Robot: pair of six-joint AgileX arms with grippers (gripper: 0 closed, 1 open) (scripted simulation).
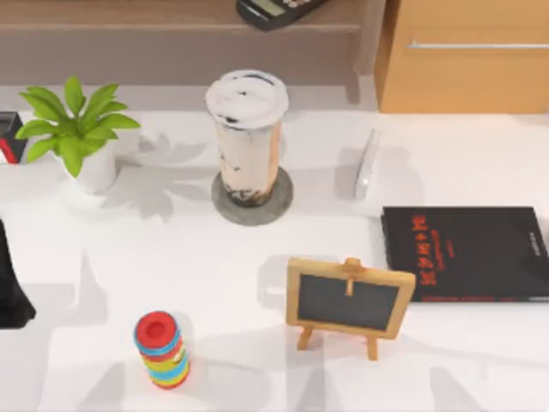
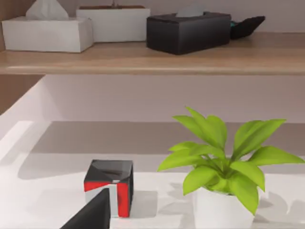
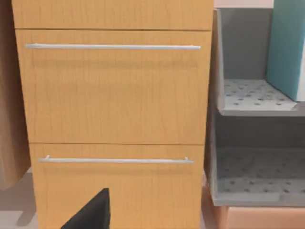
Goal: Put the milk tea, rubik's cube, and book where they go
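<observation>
The milk tea (image 1: 247, 129), a clear cup with a white lid and dark pearls, stands upright on a round grey coaster (image 1: 276, 202) at the table's back middle. The rubik's cube (image 2: 110, 190), with red, white and dark faces, rests on the table beside a potted plant (image 2: 224, 176), just beyond my left gripper (image 2: 91, 215); it also peeks in as the cube (image 1: 7, 137) at the far left edge. The teal book (image 3: 286, 47) stands upright in the upper compartment of a grey rack (image 3: 248, 102). My right gripper (image 3: 90, 212) faces a wooden drawer cabinet (image 3: 114, 95). My left arm (image 1: 10, 287) sits at the left edge.
A black book with red characters (image 1: 467, 253) lies at the right. A small chalkboard easel (image 1: 348, 300) and a stack of coloured rings (image 1: 161, 348) stand near the front. A white object (image 1: 369, 163) stands right of the cup. Tissue boxes (image 2: 47, 33) sit on the back shelf.
</observation>
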